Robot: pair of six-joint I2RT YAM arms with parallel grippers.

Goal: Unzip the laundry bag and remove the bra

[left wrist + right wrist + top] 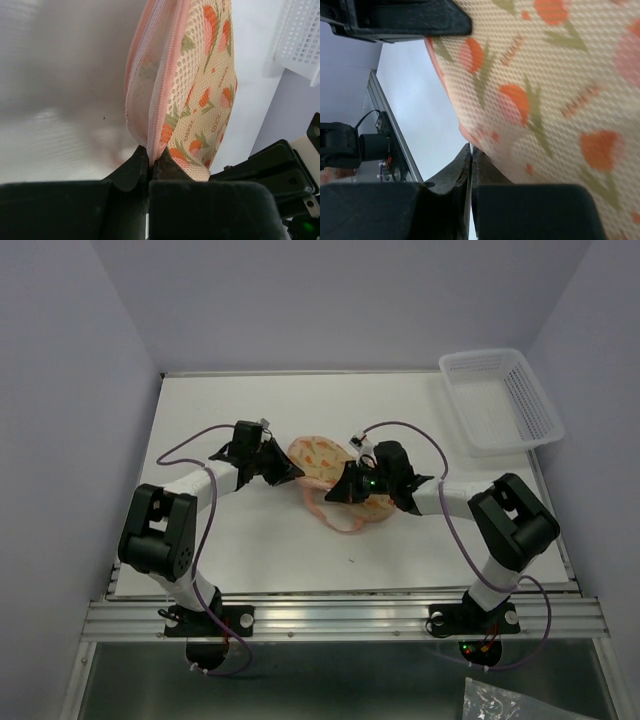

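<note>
White table: laundry bag at its middle, white lattice basket far-right corner.

From above, the right gripper covers the right-hand part of the laundry bag. Both wrist views crop the bag at their edges, and its contents cannot be made out through the mesh. The basket runs off the left wrist view's right edge.

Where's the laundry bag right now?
Top view: the laundry bag is at mid-table, held between the left gripper and the right gripper, each pinching its pink edge. The white basket is away at the far right corner.
</note>
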